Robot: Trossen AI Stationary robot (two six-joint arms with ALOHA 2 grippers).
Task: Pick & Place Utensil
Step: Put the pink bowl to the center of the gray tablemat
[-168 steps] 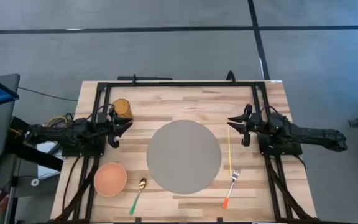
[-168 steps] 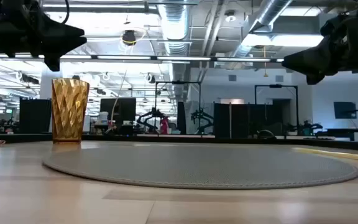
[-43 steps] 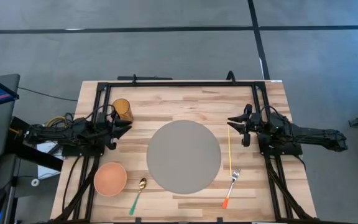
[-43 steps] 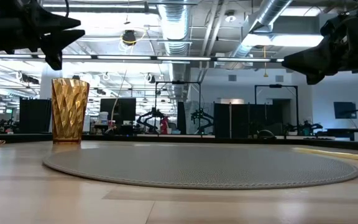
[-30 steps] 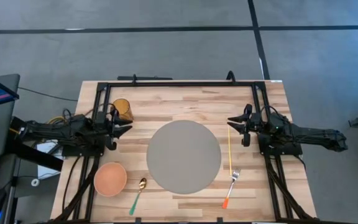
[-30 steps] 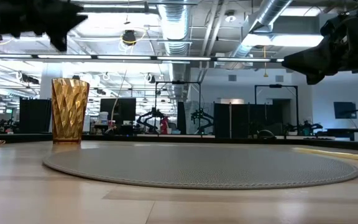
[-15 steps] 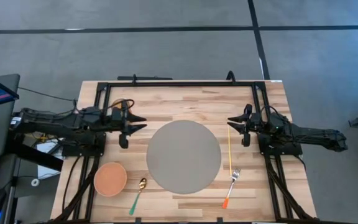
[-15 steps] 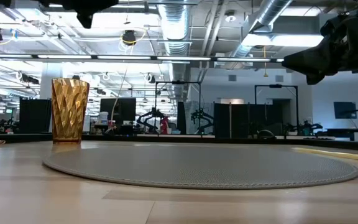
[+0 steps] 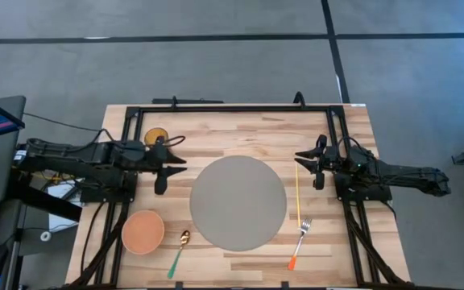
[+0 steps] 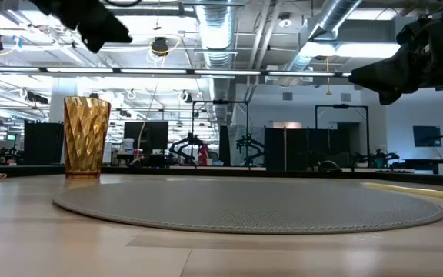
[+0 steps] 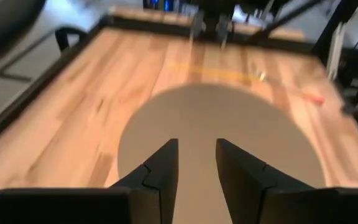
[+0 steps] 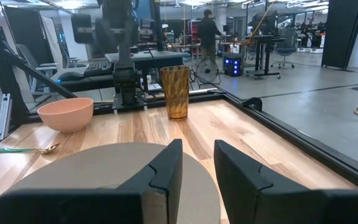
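An orange-handled fork (image 9: 299, 241) lies on the wood right of the round grey mat (image 9: 238, 201). A thin yellow stick (image 9: 297, 193) lies just beyond the fork, along the mat's right rim. A green-handled spoon (image 9: 178, 251) lies near the mat's near-left side. My left gripper (image 9: 174, 167) is open and hangs in the air by the mat's left edge. In the left wrist view my left gripper (image 11: 196, 163) looks down over the mat (image 11: 229, 134). My right gripper (image 9: 306, 163) is open too and waits above the table's right side, near the stick's far end.
A pink bowl (image 9: 142, 231) stands near the table's left near corner and an amber cup (image 9: 158, 137) stands behind my left gripper at the far left. A black frame (image 9: 232, 107) borders the table's far edge and sides. Bare wood shows beyond the mat.
My left gripper has risen and moved toward the table's right edge, from beside the cup to the mat's left rim, and has tipped downward. The utensils, the bowl and the cup lie where they were.
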